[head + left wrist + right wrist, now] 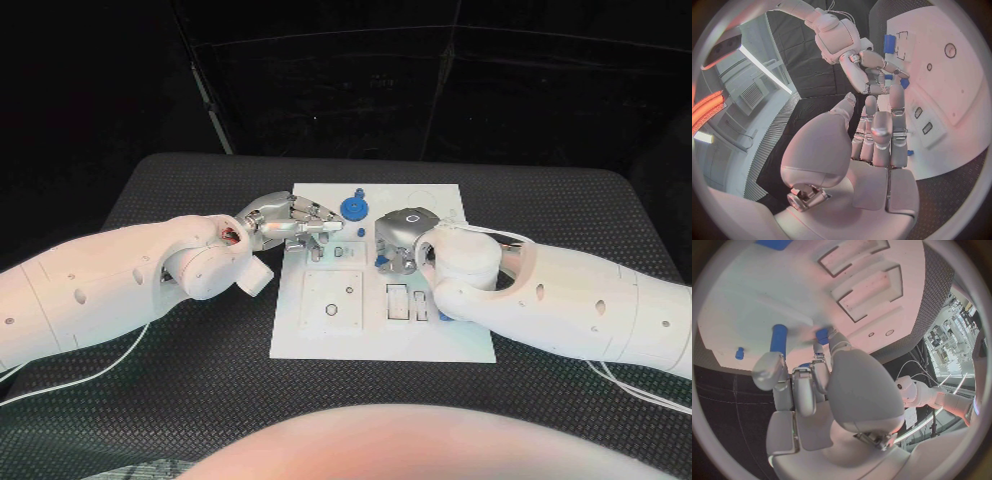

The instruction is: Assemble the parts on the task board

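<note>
Two smooth white arms end in silver jointed hands: left hand (pixel 286 222), right hand (pixel 400 240). Thin white cables trail beneath both arms.

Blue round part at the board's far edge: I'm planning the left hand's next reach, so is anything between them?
Nothing visible. The left hand hangs beside the blue round part over bare white board; the right hand sits off to the other side.

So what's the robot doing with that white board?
It is putting small blue parts together on the white task board. Both robot hands are over the board's far half: the left robot hand beside a round blue part, the right robot hand with its fingers around a blue cylinder. The rectangular slots nearer the robot look unfilled.
</note>
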Robot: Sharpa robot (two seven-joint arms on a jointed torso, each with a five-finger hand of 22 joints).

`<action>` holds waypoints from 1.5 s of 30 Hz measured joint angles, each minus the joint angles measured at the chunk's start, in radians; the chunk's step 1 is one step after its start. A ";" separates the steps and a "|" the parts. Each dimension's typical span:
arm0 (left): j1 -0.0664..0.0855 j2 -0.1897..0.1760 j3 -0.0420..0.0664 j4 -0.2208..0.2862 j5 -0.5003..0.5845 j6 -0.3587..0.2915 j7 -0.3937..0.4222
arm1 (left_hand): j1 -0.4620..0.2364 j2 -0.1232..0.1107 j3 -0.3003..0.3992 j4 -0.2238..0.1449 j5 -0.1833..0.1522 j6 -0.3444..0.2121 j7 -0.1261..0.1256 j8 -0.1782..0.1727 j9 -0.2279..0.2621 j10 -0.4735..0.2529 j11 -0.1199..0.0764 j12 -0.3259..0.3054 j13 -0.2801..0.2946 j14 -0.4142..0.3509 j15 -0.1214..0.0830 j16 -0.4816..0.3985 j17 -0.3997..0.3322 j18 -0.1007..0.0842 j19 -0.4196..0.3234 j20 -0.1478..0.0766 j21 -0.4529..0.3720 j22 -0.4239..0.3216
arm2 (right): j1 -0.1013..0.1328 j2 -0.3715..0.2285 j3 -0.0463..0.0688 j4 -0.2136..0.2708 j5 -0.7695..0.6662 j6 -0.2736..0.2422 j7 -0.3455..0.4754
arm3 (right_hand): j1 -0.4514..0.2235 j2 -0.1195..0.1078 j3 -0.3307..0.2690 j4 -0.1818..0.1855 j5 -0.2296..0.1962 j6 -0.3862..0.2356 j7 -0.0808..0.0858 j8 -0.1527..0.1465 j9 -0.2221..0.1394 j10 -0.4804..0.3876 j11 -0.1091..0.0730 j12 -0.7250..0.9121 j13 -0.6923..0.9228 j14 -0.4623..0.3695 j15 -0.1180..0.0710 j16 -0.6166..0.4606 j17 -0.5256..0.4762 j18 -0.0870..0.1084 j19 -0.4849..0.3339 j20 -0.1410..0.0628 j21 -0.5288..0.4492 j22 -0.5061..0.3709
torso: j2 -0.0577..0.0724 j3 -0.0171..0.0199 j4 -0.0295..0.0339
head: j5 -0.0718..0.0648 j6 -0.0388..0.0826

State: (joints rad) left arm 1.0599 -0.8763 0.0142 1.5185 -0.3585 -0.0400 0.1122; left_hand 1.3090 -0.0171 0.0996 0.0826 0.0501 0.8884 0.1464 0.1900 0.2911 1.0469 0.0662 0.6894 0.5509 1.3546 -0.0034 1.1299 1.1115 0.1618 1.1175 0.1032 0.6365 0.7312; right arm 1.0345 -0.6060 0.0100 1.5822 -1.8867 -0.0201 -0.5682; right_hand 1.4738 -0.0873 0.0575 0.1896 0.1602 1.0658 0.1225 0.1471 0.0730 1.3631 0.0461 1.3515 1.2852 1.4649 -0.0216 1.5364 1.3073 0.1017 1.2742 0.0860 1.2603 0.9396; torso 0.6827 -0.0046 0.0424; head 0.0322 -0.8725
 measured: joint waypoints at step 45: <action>0.000 -0.003 0.000 0.002 0.000 0.004 -0.004 | 0.000 0.000 -0.006 0.000 0.000 0.000 0.000 -0.004 -0.004 0.000 0.000 0.000 -0.001 0.000 0.000 0.000 -0.002 0.000 0.000 0.000 0.000 0.000 | -0.007 0.003 -0.010 -0.010 -0.040 -0.043 0.114 | -0.049 -0.029 0.153 -0.086 0.006 -0.037 0.015 -0.031 -0.010 0.025 0.001 0.026 0.023 0.004 -0.003 0.011 0.000 0.014 0.009 -0.013 0.029 0.039 | 0.000 -0.0001 0.0001 | 0.006 0.000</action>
State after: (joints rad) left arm 1.0599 -0.8789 0.0142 1.5203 -0.3582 -0.0362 0.1086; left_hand 1.3090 -0.0171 0.0940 0.0826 0.0501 0.8883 0.1464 0.1861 0.2876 1.0469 0.0662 0.6894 0.5498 1.3546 -0.0034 1.1299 1.1098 0.1618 1.1175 0.1032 0.6365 0.7308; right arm 1.0273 -0.6031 -0.0003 1.5722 -1.9271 -0.0631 -0.4540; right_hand 1.4250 -0.1168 0.2106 0.1032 0.1662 1.0293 0.1375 0.1158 0.0630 1.3881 0.0467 1.3773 1.3080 1.4686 -0.0249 1.5472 1.3077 0.1160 1.2831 0.0729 1.2894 0.9781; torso 0.6832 -0.0047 0.0425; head 0.0380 -0.8725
